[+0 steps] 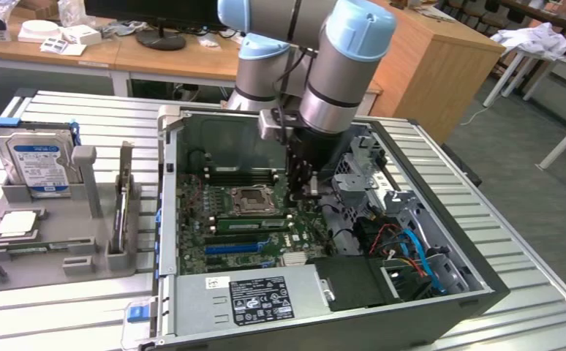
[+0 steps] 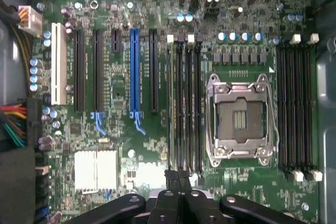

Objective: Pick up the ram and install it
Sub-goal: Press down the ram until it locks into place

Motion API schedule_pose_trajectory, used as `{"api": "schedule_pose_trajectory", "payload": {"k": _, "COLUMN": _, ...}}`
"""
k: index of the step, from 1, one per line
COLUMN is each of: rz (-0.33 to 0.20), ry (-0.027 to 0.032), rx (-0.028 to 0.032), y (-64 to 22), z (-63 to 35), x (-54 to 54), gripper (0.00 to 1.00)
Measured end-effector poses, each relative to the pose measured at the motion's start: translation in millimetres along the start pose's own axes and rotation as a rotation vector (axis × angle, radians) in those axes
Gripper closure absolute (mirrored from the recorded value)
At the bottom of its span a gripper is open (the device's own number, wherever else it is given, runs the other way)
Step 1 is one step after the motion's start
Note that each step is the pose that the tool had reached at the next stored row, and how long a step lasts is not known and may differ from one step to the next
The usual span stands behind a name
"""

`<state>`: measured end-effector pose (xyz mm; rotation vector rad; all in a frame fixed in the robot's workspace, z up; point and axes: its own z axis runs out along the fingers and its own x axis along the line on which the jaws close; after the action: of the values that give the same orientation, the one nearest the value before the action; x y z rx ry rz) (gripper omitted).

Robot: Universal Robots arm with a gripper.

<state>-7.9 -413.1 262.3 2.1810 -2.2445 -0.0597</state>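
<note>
Inside computer case (image 1: 458,292), shut tool (image 1: 306,191) above motherboard (image 2: 157,145).

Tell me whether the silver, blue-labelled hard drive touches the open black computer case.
Apart. The exterior view shows the hard drive upright in a grey rack, well clear of the case.

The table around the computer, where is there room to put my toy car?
The ribbed table is bare in front of the grey holder tray, left of the computer case in the exterior view. Inside the case is crowded: motherboard, cables and the robot's hand.
</note>
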Motion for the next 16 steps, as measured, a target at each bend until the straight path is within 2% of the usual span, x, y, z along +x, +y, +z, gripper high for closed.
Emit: {"api": "schedule_pose_trajectory", "payload": {"k": 16, "rz": 0.000, "ry": -0.0001, "rx": 0.0021, "y": 37.1, "z": 1.3, "x": 1.1, "gripper": 0.89}}
